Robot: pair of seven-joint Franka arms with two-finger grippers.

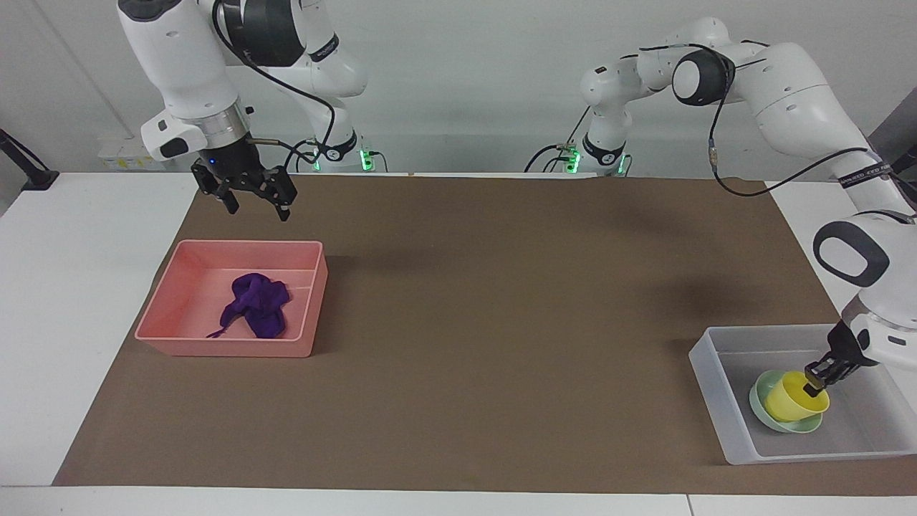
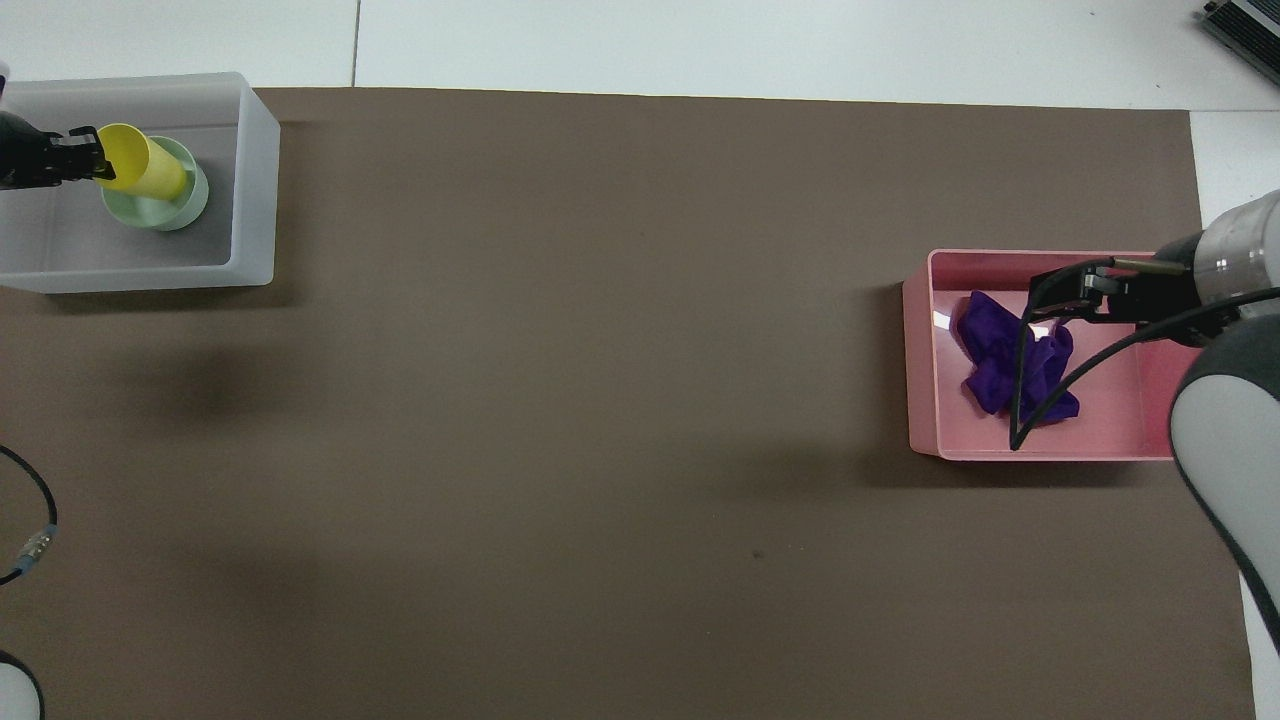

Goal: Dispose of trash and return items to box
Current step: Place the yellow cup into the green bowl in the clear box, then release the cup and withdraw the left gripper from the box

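The purple cloth wad lies in the pink bin; it also shows in the overhead view. My right gripper is open and empty, raised well above the pink bin. My left gripper is shut on the rim of the yellow cup. The cup leans with its base in the mint-green bowl, which sits in the translucent box. In the overhead view the left gripper holds the cup over the bowl inside the box.
A brown mat covers the middle of the white table. The pink bin sits at the right arm's end, the box at the left arm's end. A loose cable hangs at the left arm's side.
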